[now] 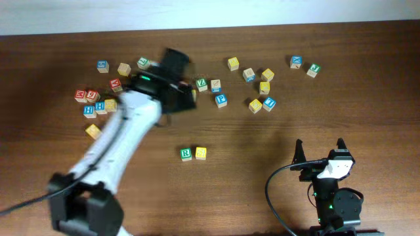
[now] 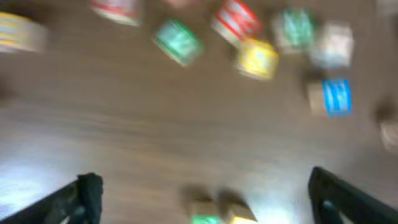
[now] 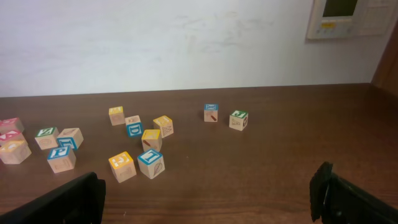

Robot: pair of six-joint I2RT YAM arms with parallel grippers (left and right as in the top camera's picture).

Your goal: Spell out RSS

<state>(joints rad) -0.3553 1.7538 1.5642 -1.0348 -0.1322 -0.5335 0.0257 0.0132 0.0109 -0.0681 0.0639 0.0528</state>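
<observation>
W/ jaws spread, empty on left gripper (image 2: 203, 183) & right gripper (image 1: 319, 143), confirm S face among loose cubes (image 1: 255, 105) up top, descend centred, place frame-right of R cube (image 1: 186, 154) + yellow cube (image 1: 201, 153).

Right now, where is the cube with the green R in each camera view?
Overhead: the green R cube lies below centre, with a yellow cube close on its right.
Left wrist: the green R cube is at the bottom edge, centre, blurred and cut off, the yellow cube beside it.
Right wrist: not in it.
Shared landmark: the dark wooden table, in all three.
</observation>
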